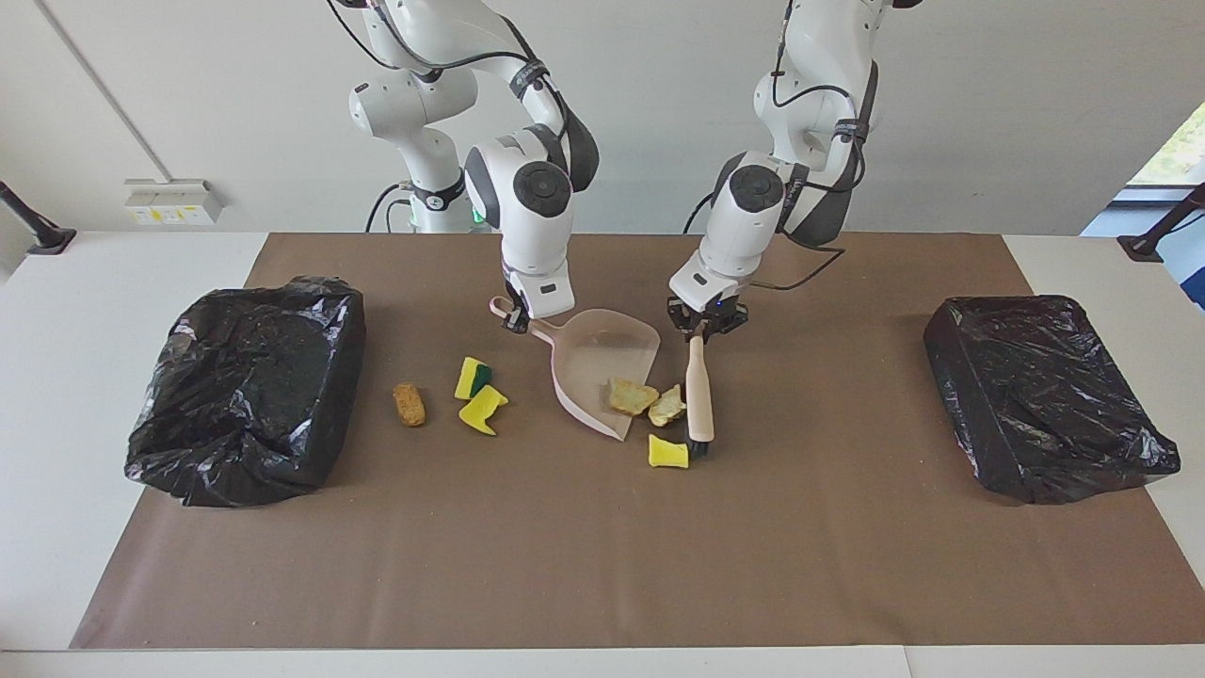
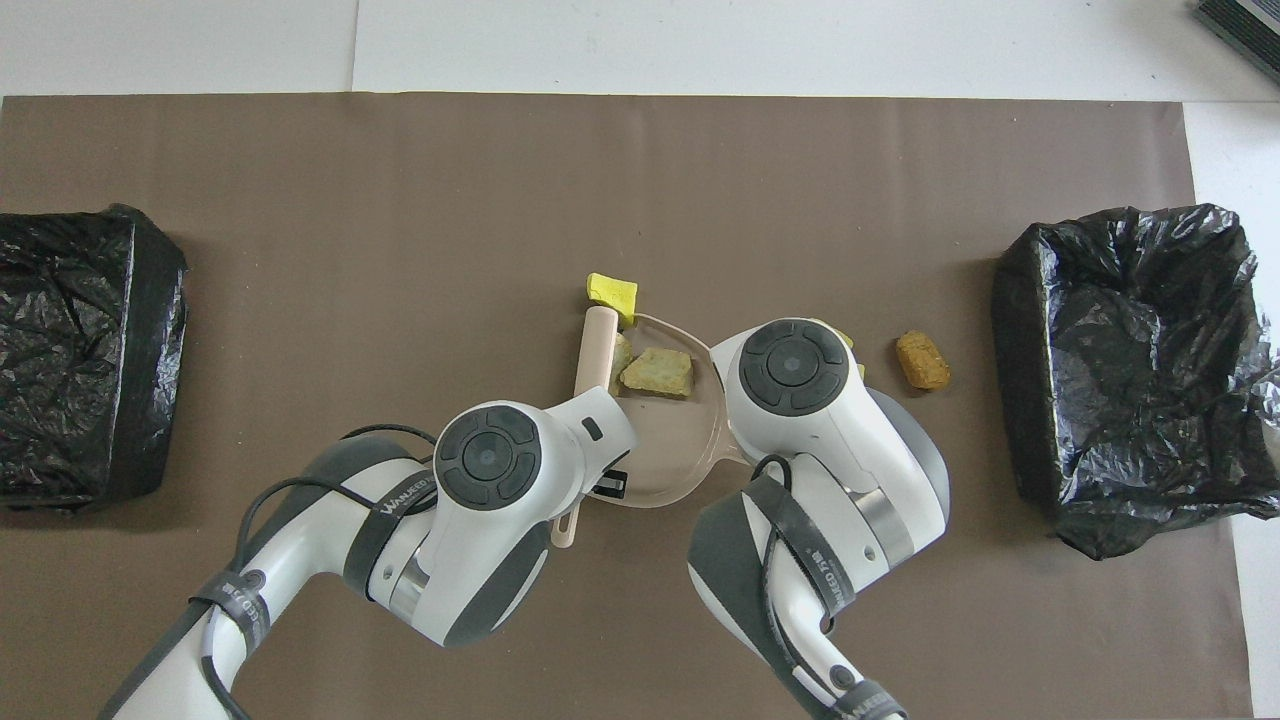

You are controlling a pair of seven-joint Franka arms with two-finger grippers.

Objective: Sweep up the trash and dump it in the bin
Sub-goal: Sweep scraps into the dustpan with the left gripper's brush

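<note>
Both arms reached down over the dustpan [image 1: 602,363]: the right gripper [image 1: 516,320] was clamped on its handle, the left gripper [image 1: 698,331] gripped the brush [image 1: 698,391] beside it.

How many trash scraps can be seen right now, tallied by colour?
Yellow sponge bits: 3
Pale tan chunks: 2
Brown lump: 1
Total in view: 6

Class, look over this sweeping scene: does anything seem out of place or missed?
One yellow sponge scrap lies on the mat just off the dustpan's open edge, by the brush tip, so this sweep missed it. A tan chunk is in the pan; another sits at its lip.
</note>
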